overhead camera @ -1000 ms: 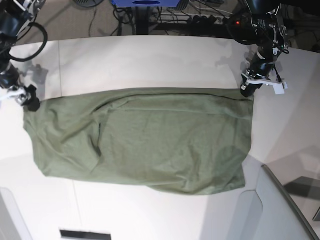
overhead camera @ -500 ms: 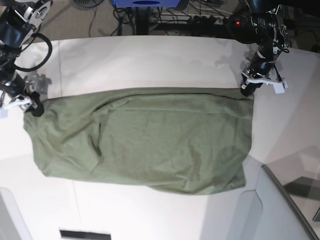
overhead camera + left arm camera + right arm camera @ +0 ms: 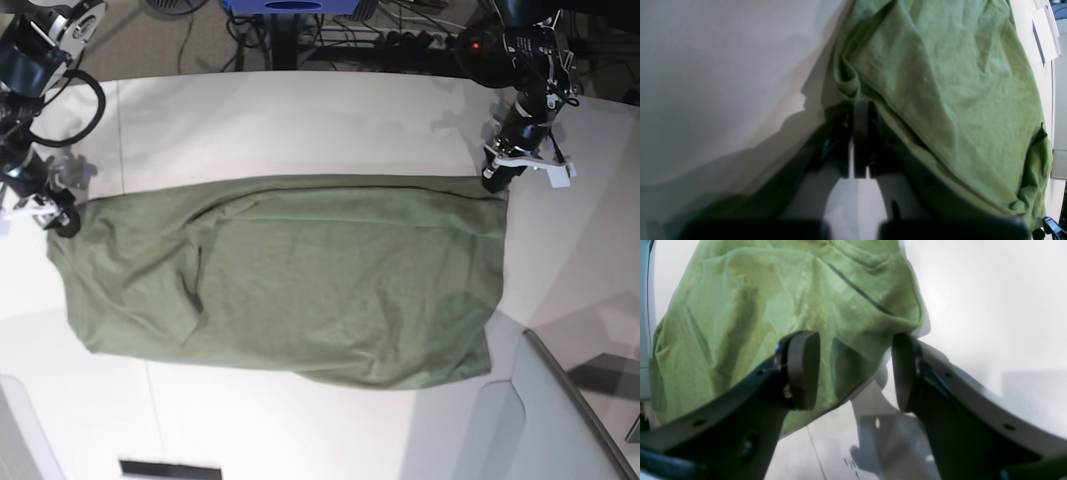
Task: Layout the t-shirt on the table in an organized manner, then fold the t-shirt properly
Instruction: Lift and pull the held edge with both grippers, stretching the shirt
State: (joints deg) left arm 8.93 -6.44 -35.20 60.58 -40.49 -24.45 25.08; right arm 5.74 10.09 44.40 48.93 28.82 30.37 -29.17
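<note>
Your t-shirt [image 3: 290,280] is soft, light and floppy, so it will sag and wrinkle if you lift it by one spot; take it by its corners or along an edge. It is plain green and lies wide across the middle of the table [image 3: 300,120], a bit bumpy. Your left gripper [image 3: 493,180] is pinched tight on the shirt's far corner. Your right gripper [image 3: 853,370] has its jaws apart around the other far corner, not squeezing it.
</note>
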